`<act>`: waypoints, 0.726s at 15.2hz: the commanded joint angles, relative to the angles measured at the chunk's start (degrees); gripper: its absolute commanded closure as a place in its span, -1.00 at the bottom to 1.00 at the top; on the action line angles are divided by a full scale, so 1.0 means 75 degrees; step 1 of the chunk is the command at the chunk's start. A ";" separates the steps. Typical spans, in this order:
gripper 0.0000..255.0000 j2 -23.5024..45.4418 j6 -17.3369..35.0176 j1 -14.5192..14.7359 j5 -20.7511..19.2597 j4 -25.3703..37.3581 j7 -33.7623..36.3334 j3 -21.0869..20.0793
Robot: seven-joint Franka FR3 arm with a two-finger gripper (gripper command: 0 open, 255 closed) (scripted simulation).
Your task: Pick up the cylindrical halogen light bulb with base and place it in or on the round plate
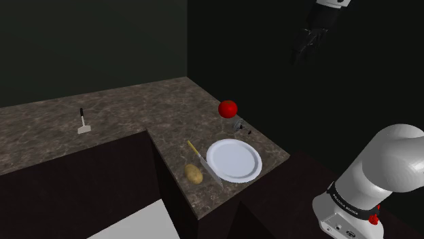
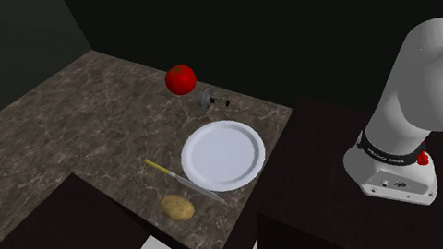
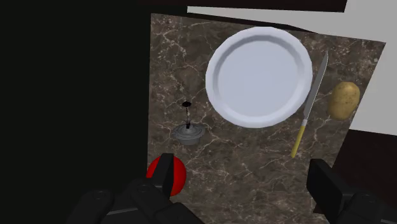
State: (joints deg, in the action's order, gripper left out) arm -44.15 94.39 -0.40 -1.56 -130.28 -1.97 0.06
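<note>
While the gripper point(image 3: 245, 183) hangs high above the marbled counter point(image 3: 254, 159) with its two black fingers spread wide and nothing between them, the closest thing below it is a red tomato point(image 3: 179, 175), partly behind one finger. Just beyond that lies the halogen bulb point(image 3: 189, 132), a small grey body with thin dark pins pointing away, close to the counter's edge and the black area past it. Farther on sits the round white plate point(image 3: 259, 76), bare, and beyond it a yellow-handled knife point(image 3: 308, 105) and a potato point(image 3: 344, 100). The likely trouble is crowding: fingers this wide, coming down around so small a bulb, could bump the tomato and set it rolling, or nudge the bulb over the nearby edge. A rounded body may also squirt out of a shallow pinch.
</note>
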 commanded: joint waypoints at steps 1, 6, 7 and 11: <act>-1.00 0.0000 0.0000 0.0000 0.0000 0.0000 0.0000 0.0000; -1.00 0.0428 0.1265 0.0033 -0.0146 -0.0876 -0.0495 0.0292; -1.00 0.0549 0.1524 0.0037 -0.0173 -0.1022 -0.0594 0.0351; -1.00 0.1154 0.2579 0.0059 -0.0271 -0.1503 -0.0990 0.0592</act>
State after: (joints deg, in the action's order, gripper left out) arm -36.31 111.70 0.04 -3.37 -140.40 -8.52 3.98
